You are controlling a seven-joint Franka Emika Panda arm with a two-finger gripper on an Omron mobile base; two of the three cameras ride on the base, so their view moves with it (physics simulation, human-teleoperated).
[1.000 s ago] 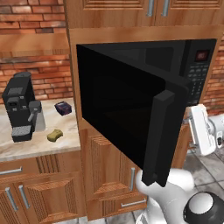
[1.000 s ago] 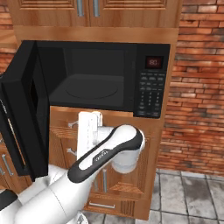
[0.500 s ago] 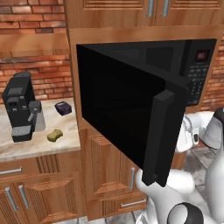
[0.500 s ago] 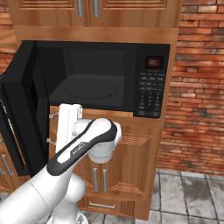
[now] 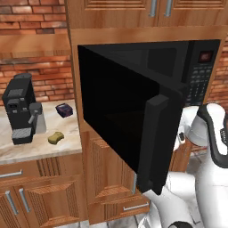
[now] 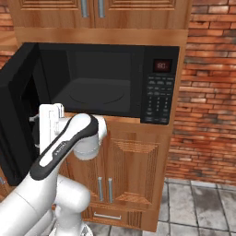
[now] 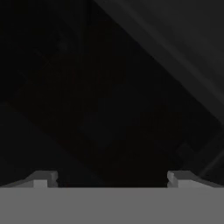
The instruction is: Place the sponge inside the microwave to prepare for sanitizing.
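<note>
Gripper [image 7: 112, 179] spread, empty, seemingly near microwave [image 6: 106, 78] door; sponge [image 5: 55, 137] well apart, on counter [image 5: 26, 151].

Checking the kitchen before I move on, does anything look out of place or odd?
Nothing is spilled or damaged. The microwave door stands wide open with an empty cavity, and the sponge lies on the counter by the coffee machine.

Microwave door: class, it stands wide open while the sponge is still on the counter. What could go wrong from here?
1. The open door juts out between the arm and the sponge, so reaching across may strike it.
2. The sponge lies close beside the coffee machine; the open gripper could bump that while grasping.
3. The hand sits near the door's inner side, so swinging out could hit it.
</note>
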